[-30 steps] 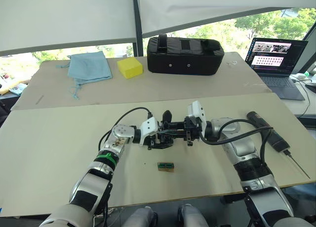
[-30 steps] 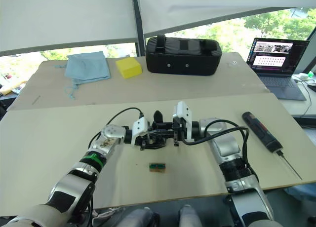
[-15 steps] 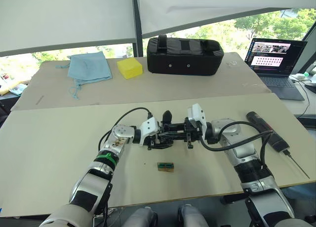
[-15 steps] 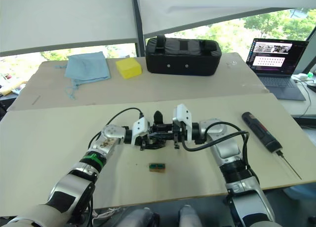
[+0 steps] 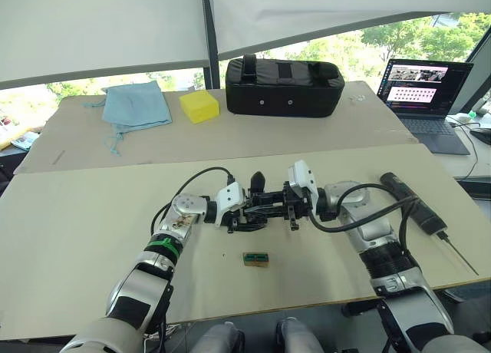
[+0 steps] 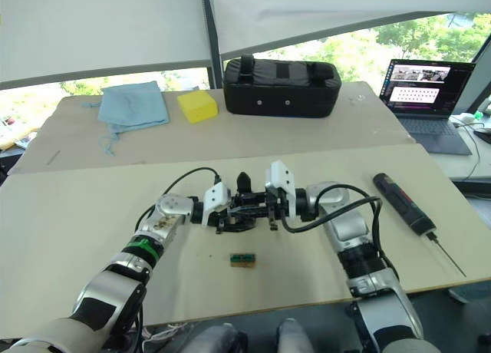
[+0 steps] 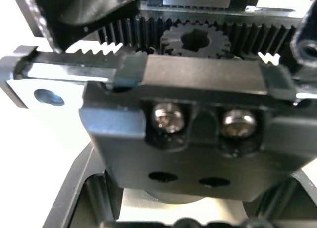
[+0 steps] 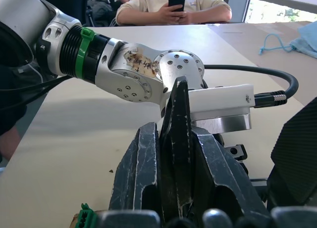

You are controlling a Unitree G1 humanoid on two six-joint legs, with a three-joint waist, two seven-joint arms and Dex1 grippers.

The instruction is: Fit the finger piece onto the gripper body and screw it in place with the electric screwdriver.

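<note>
My two grippers meet at the middle of the near table. The left gripper is shut on the gripper body, a black block with two screws and a toothed rack. The right gripper is shut on the finger piece, a black wedge standing upright between its fingers. The wedge is right against the gripper body; I cannot tell if it is seated. The electric screwdriver lies on the table to the right, past my right arm, with nothing holding it.
A small green-and-brown block lies just in front of the grippers. On the far table are a large black case, a yellow block and a blue cloth; a laptop is on a separate table to the right. A seated person holds a phone.
The right gripper has moved down slightly. Both holds are the same, and the screwdriver has not moved.
</note>
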